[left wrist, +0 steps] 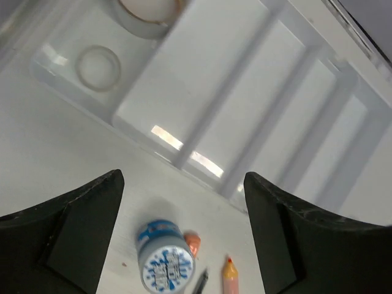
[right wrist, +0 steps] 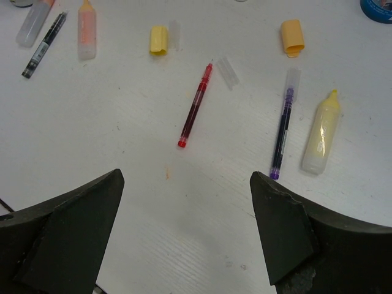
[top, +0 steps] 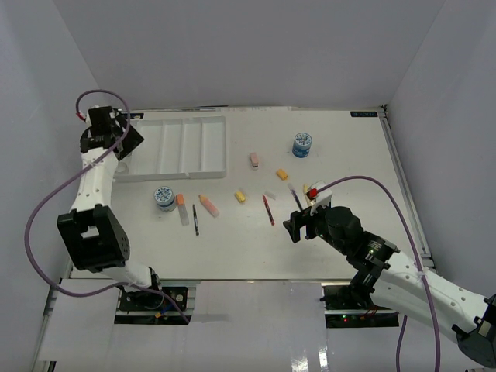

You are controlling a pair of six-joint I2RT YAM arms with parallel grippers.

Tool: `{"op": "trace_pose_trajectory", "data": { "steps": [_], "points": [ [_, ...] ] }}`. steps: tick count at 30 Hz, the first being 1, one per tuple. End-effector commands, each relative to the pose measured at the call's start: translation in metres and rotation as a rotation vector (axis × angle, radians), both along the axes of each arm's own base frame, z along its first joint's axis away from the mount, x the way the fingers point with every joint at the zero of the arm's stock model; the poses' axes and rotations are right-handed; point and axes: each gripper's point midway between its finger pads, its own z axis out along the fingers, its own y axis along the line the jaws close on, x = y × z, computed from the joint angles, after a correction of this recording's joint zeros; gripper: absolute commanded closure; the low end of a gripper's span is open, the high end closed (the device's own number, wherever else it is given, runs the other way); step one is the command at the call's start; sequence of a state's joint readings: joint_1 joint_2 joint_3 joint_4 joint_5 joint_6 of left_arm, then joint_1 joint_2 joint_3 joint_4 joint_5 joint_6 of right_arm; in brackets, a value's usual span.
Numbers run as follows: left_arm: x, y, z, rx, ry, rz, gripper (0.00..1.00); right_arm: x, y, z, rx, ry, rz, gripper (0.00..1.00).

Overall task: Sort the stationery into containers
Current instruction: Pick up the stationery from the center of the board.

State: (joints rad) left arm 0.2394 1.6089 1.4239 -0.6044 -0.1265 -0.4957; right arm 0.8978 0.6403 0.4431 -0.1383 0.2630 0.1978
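The white compartment tray (top: 203,169) lies at the back left. My left gripper (top: 122,147) hovers open over its left end, nothing between the fingers. In the left wrist view the tray (left wrist: 269,116) holds a clear tape roll (left wrist: 97,66) and a second roll (left wrist: 147,9) in its end compartment. A blue-white tub (left wrist: 164,256) stands just in front of the tray. My right gripper (top: 301,223) is open and empty above bare table, near a red pen (right wrist: 195,107), a dark purple-tipped pen (right wrist: 283,125) and a yellow marker (right wrist: 321,133).
Loose on the table are a second tub (top: 302,143), a pink eraser (top: 254,160), an orange piece (top: 282,174), a yellow piece (top: 240,196), an orange marker (top: 208,204) and a thin dark pen (top: 195,219). White walls enclose the table.
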Motion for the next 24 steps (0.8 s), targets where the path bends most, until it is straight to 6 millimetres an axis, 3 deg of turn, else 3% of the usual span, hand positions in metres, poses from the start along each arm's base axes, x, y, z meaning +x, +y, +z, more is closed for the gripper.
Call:
{"op": "trace_pose_trajectory", "data": {
  "steps": [1,2,7,10,14,24],
  "points": [
    [-0.029,-0.053,0.009,-0.022,-0.020,-0.130,0.09,0.007,0.001,0.021,0.040,-0.058,-0.018,0.10],
    [-0.043,-0.066,-0.008,-0.046,0.014,-0.162,0.08,0.007,0.001,0.024,0.045,-0.061,-0.017,0.10],
    [-0.091,-0.091,-0.031,-0.044,0.039,-0.229,0.02,0.006,-0.001,0.024,0.046,-0.061,-0.019,0.10],
    [-0.103,-0.102,-0.042,-0.025,0.059,-0.260,0.02,0.006,-0.001,0.023,0.043,-0.057,-0.019,0.10],
    [-0.111,-0.114,-0.059,-0.013,0.093,-0.288,0.02,0.006,-0.001,0.022,0.036,-0.048,-0.023,0.10],
    [-0.107,-0.114,-0.099,0.035,0.193,-0.286,0.02,0.003,-0.003,0.029,0.052,-0.046,-0.024,0.10]
  ]
}}
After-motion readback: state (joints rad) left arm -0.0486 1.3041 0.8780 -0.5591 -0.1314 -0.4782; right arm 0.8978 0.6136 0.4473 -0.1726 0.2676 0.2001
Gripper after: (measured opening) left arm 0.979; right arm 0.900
